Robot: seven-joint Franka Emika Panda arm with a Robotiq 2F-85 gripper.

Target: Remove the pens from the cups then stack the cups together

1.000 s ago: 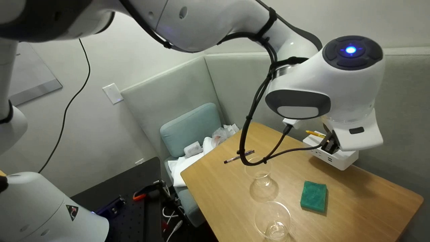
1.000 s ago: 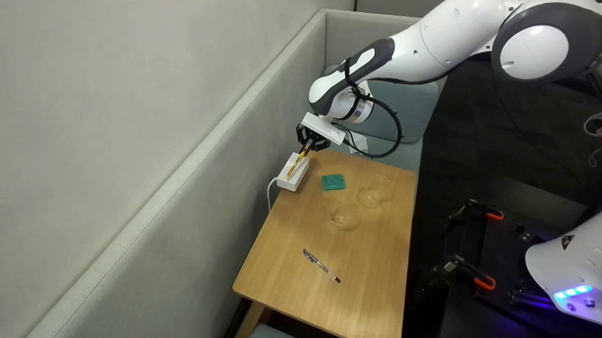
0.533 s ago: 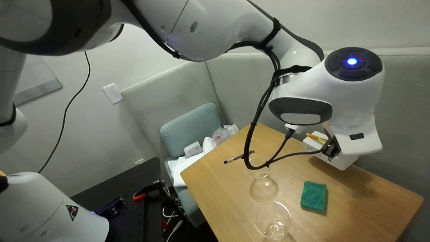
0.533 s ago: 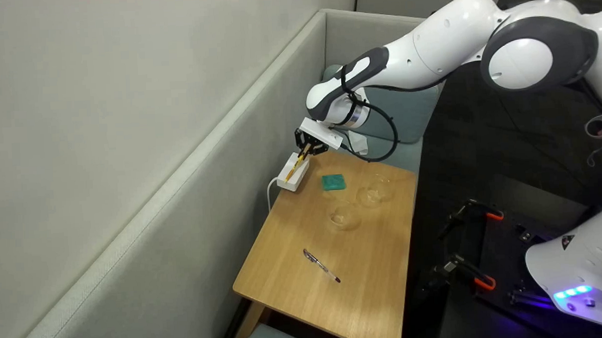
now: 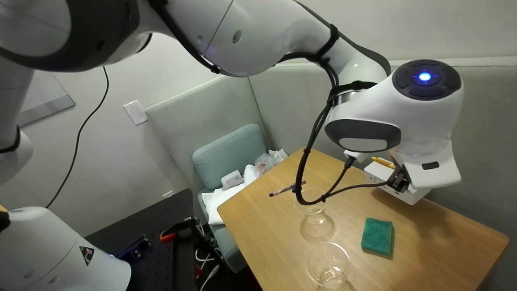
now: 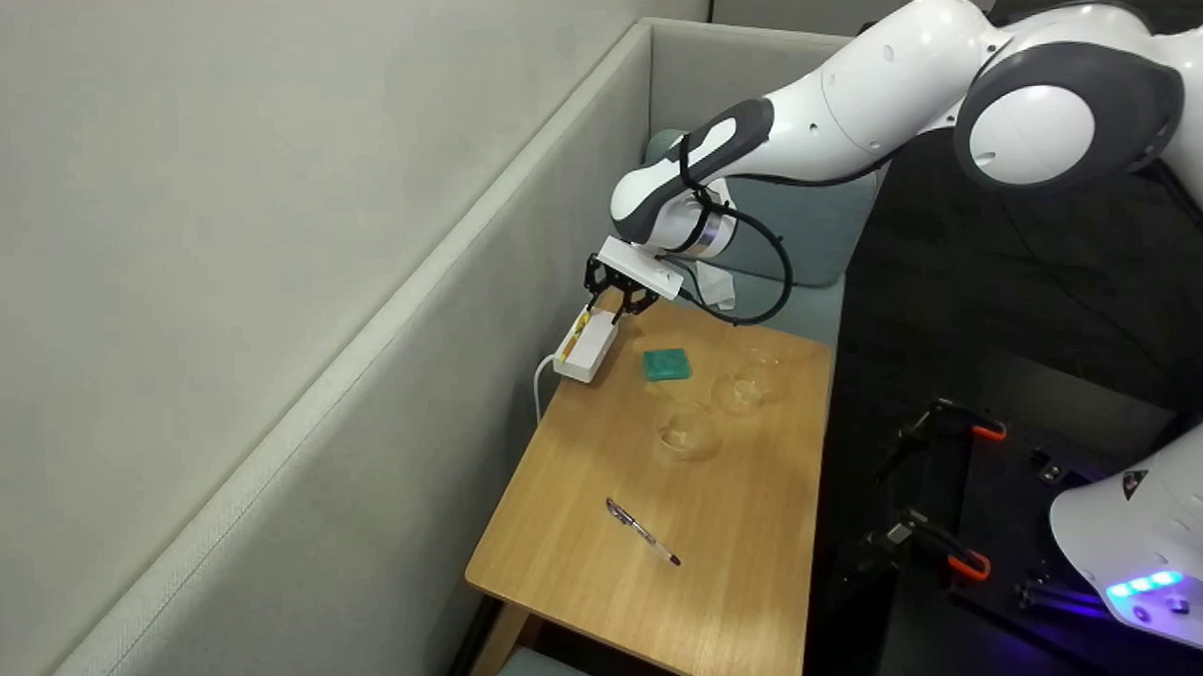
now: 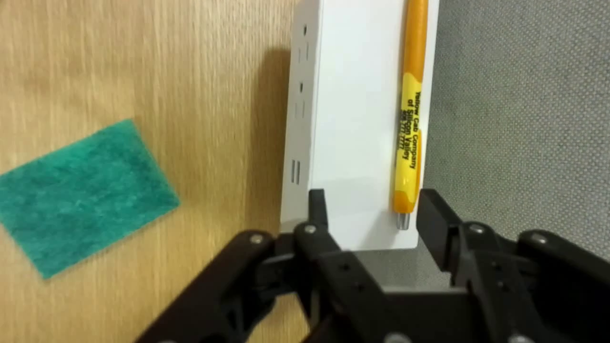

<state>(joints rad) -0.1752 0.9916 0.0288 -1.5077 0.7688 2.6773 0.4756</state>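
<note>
Laid lengthwise on the white box (image 7: 357, 143), close to its right edge in the wrist view: the yellow-orange pen (image 7: 410, 128), with its silvery end towards the gripper (image 7: 372, 202). Apparently held between the fingers (image 7: 318, 209) 0.5 s ago; now let go and shifted left in an exterior view, towards the padded wall (image 6: 415, 455). Gripper: spread apart, pinching nothing, with the pen's near end just beside the right finger in the wrist view; cannot tell whether touching.

Left of the box there, apart from it: the green pad (image 7: 88, 195). Farther out on the table (image 5: 424, 258), in an exterior view: the near cup (image 5: 329, 270) and the far cup (image 5: 314, 211), apparently upright and apart, with no pen showing in either. Flat on the near part of the table, in an exterior view, apart from the 2 cups: the black pen (image 6: 643, 532).

Means, most likely: removing the pens done, stacking not yet begun. Next, probably: rise without hooking the pen or rolling it off the box, then take 1 cup and lower it into the other.
</note>
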